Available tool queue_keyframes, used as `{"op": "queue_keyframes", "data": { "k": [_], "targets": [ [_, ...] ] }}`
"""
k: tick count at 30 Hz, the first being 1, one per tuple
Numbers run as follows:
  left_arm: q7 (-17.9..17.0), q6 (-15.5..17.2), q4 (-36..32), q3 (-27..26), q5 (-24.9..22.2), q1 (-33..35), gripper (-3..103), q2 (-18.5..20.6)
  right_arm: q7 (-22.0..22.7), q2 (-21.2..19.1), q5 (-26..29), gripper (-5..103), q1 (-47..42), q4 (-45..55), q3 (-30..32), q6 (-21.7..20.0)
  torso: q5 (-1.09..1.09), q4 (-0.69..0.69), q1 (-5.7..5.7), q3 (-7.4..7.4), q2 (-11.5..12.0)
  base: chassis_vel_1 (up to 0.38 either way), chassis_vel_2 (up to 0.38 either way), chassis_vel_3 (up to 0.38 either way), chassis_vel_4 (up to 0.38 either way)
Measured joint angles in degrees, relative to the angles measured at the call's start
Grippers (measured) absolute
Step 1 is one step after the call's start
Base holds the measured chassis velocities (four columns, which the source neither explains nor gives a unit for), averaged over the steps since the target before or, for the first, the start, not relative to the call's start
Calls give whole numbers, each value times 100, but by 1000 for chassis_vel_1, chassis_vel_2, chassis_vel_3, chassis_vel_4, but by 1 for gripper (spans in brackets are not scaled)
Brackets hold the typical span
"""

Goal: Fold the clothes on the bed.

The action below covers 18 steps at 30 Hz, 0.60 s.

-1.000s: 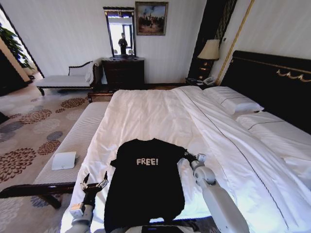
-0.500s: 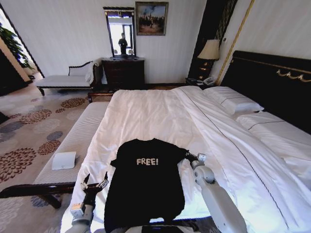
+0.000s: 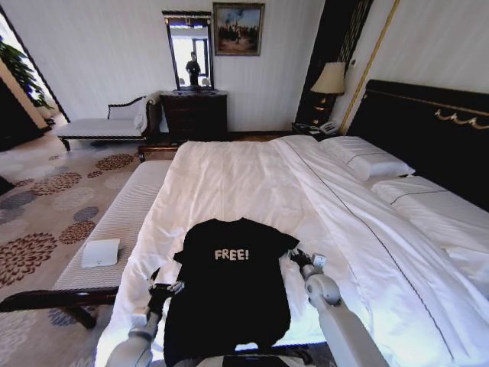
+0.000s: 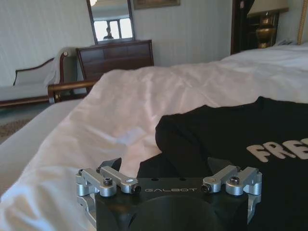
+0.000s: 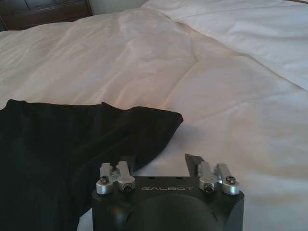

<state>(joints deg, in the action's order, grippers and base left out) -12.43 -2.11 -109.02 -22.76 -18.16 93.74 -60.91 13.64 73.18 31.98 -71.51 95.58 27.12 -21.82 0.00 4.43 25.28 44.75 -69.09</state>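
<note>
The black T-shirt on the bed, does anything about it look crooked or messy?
Nothing stands out. The black short-sleeved cotton T-shirt lies flat, lettering up, on the white-duveted bed, its hem reaching the near edge. An end effector sits at each sleeve.

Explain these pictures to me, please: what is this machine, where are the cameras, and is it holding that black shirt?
This is a wheeled robot with two arms, standing at the bed. The wide picture comes from a camera on its head, looking down. The other two come from cameras on its wrists, so each shows that arm's own end effector up close.

A black T-shirt with white "FREE!" lettering lies flat on the white duvet. The left end effector sits at the shirt's left edge, below the sleeve; the right end effector sits just off the right sleeve. Both have their fingers open, and nothing is held yet. A small white box lies on the striped bench beside the bed.
</note>
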Motion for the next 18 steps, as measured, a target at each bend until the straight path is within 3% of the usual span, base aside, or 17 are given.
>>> {"op": "queue_keyframes", "data": {
  "k": [5, 9, 12, 18],
  "targets": [
    [-61, 186, 208, 223, -441, -334, 103, 56, -4, 2, 4, 76, -46, 44, 38, 16, 0, -1, 0, 0, 0, 0, 0, 0, 0],
    [-105, 332, 325, 403, -785, -558, 94, 22, -4, 2, 12, 88, -60, 69, 41, 18, 1, -1, 0, 0, 0, 0, 0, 0, 0],
    [-112, 375, 417, 567, -923, -712, 78, -16, -3, -3, 19, 99, -76, 96, 41, 12, 0, -1, 0, 1, 0, 0, 0, 0, 0],
    [-151, 337, 581, 718, -1119, -885, 65, -100, 0, -33, 23, 100, -153, 180, 57, -43, 1, -1, 0, 0, 0, 0, 0, 0, 0]
  ]
}}
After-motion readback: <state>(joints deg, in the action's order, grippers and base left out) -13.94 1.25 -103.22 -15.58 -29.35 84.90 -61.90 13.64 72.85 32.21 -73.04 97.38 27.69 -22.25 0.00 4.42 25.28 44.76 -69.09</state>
